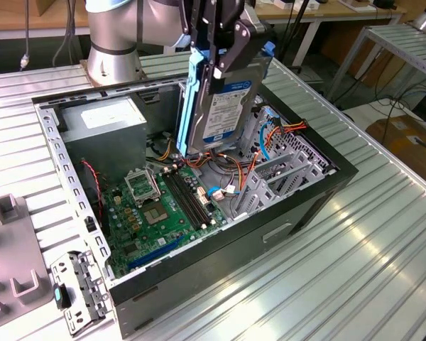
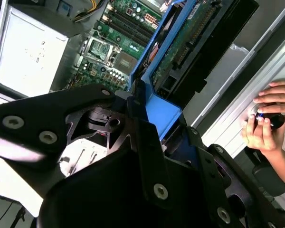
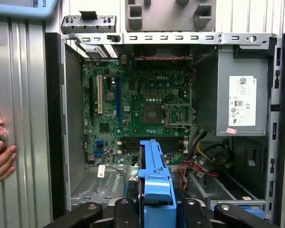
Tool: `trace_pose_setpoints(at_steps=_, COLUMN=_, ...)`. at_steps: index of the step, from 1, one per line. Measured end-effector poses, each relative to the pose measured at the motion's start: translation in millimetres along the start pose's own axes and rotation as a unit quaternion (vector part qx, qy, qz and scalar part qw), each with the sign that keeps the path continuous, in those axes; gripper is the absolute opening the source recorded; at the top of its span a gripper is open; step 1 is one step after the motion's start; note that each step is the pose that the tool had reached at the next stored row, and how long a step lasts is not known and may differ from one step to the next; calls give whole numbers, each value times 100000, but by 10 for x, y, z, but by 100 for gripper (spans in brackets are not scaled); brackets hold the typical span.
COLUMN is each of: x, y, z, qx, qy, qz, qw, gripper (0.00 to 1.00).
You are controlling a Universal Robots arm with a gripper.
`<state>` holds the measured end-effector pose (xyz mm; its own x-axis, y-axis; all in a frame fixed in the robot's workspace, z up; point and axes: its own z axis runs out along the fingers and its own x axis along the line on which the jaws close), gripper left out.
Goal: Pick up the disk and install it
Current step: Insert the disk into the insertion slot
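The hand [image 1: 219, 51] is clenched on the disk [image 1: 226, 106], holding it upright on edge over the open computer case [image 1: 341, 174]. Inside the case lie a green motherboard [image 1: 163, 206], a grey power supply [image 1: 103, 121] and cables [image 1: 231, 167]. The case sits on the ribbed worktop [image 1: 383, 270].

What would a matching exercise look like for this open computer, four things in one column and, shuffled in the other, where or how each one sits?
Things:
1. the disk
2. motherboard
3. power supply
4. hand

Places or states:
A. grey box in a corner of the case
B. held on edge in the gripper
C. green, flat on the case floor
D. over the open case

Pairs: 1-B, 2-C, 3-A, 4-D.
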<state>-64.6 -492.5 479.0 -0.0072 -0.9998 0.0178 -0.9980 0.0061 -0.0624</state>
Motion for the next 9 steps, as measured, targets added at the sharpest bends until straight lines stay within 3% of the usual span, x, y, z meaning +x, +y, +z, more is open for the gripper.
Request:
trace_pose_setpoints(at_steps=2, x=4, y=-47, z=16, qx=7, qy=31, qz=-3, qw=100000, gripper=37)
trace_pose_setpoints(at_steps=5, x=67, y=-87, z=28, qx=7, qy=67, qz=-7, qw=100000, gripper=37)
trace_pose_setpoints(at_steps=9, x=218, y=-110, z=46, qx=37, qy=70, qz=-5, qw=100000, gripper=37)
